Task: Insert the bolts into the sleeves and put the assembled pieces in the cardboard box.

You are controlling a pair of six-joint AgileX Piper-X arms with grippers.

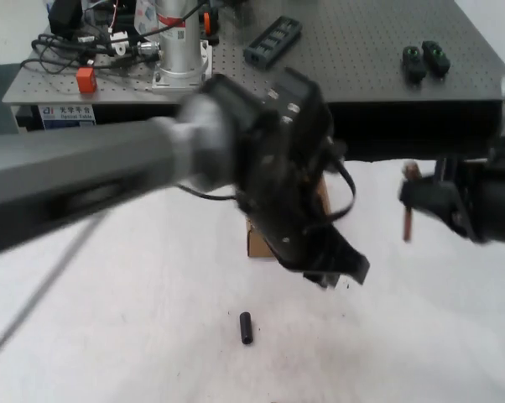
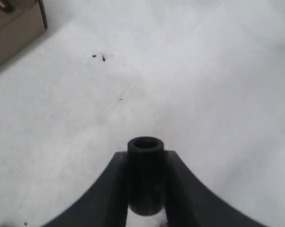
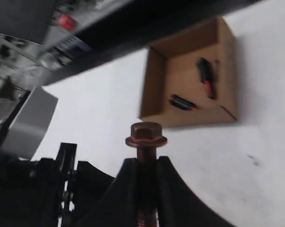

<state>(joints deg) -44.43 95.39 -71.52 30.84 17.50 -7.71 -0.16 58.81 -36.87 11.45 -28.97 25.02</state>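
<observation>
My left gripper is shut on a black sleeve whose open end faces away from the wrist, above the white cloth. In the high view the left gripper hangs in front of the cardboard box, hiding most of it. Off to the right, my right gripper is shut on a copper bolt, head outward; the high view shows this bolt upright. The open cardboard box holds two assembled pieces. Another black sleeve lies loose on the cloth near the front.
A black perforated bench stands behind the white cloth, carrying a metal post, cables, an orange block, a black tray and two dark parts. A box corner is near the left gripper.
</observation>
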